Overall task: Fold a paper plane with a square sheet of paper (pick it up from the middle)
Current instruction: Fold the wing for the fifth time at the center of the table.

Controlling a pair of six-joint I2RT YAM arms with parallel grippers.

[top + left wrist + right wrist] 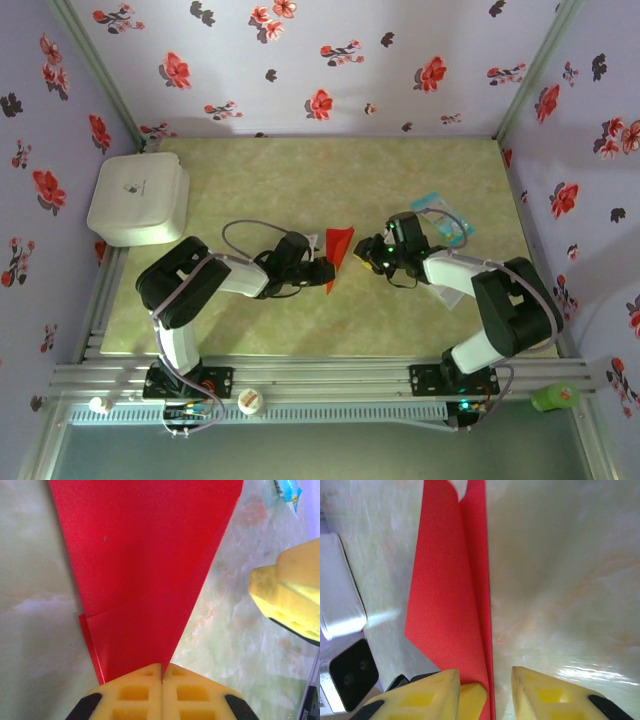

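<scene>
The red sheet of paper [339,250] lies folded into a narrow pointed wedge at the table's middle, its point toward the near edge. My left gripper [326,272] reaches in from the left. In the left wrist view the left gripper [162,666] is shut on the paper [145,565] at its pointed end. My right gripper [363,256] comes from the right. In the right wrist view the right gripper [484,675] is open, its fingers still short of the long folded edge of the paper [447,595].
A white box [139,198] sits at the back left of the table. A light-blue-and-white packet [441,216] lies behind the right arm. A green object [555,397] and a white cap [250,402] rest on the front rail.
</scene>
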